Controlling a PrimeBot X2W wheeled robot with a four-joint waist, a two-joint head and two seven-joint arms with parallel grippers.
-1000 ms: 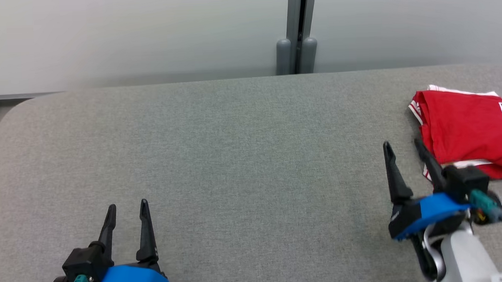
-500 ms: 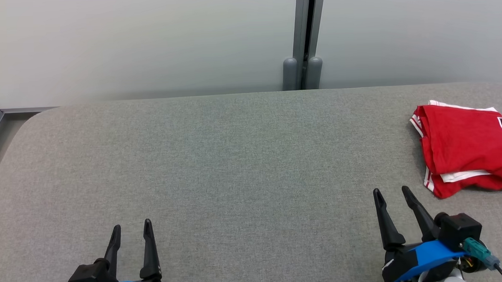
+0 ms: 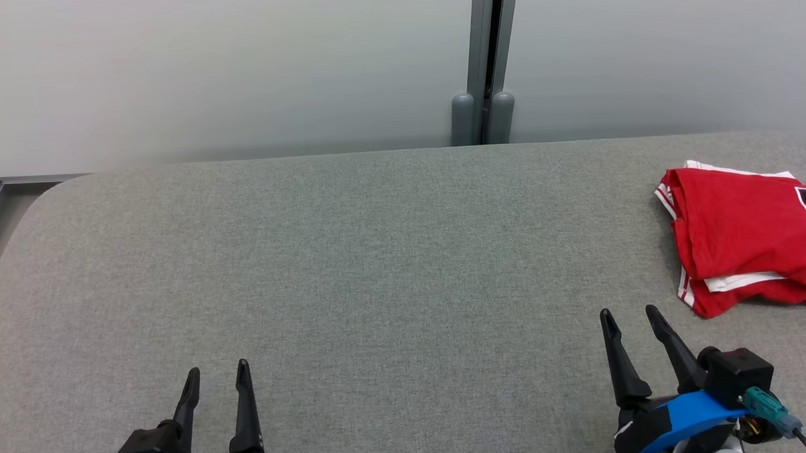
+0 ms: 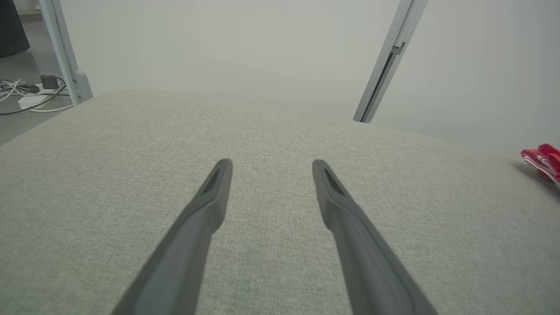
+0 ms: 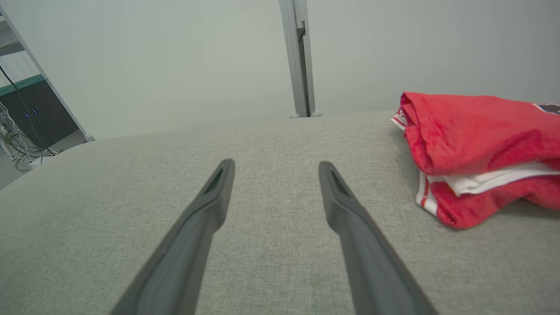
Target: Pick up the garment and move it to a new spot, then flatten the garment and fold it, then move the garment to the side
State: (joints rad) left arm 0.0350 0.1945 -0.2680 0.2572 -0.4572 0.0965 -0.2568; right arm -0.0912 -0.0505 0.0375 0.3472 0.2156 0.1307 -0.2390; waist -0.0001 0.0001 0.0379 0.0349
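The grey padded table [image 3: 377,254] lies bare from its rounded corner at 10 o'clock across to the folded red garment [image 3: 745,234] at 3 o'clock. Its far edge at 12 o'clock meets a pale wall [image 3: 236,58] and a grey post [image 3: 484,63]. The left gripper [image 3: 218,367] at 7 o'clock and the right gripper [image 3: 628,310] at 5 o'clock both have fingers spread wide, holding nothing. A second ago a right gripper finger overlapped the garment's near-left edge; now the gripper sits back, the cloth apart at its 1 o'clock. The garment runs off the head view at 3 o'clock, its black print cut short, and both gripper bases are cropped at 6 o'clock
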